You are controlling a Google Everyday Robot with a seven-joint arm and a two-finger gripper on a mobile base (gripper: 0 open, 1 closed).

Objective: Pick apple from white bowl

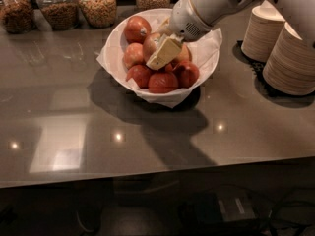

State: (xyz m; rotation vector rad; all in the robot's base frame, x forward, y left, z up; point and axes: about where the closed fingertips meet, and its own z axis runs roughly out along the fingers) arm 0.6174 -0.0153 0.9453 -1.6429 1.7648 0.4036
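The white bowl (114, 42), lined with crumpled white paper, stands on the dark counter at the back centre and holds several apples. The apple (150, 43), pale yellow-green with a red blush, lies in the middle of the pile, largely covered by the gripper. My gripper (160, 47) reaches into the bowl from the upper right. It is shut on the apple, with one cream fingertip (165, 53) across the apple's near side and the other hidden behind it. Smaller red apples (163, 81) lie around and below it.
Stacks of tan paper bowls (288, 58) stand at the right, close to the arm. Several glass jars of nuts and grains (97, 4) line the back edge. The counter's front edge (157, 173) runs across the lower part of the view.
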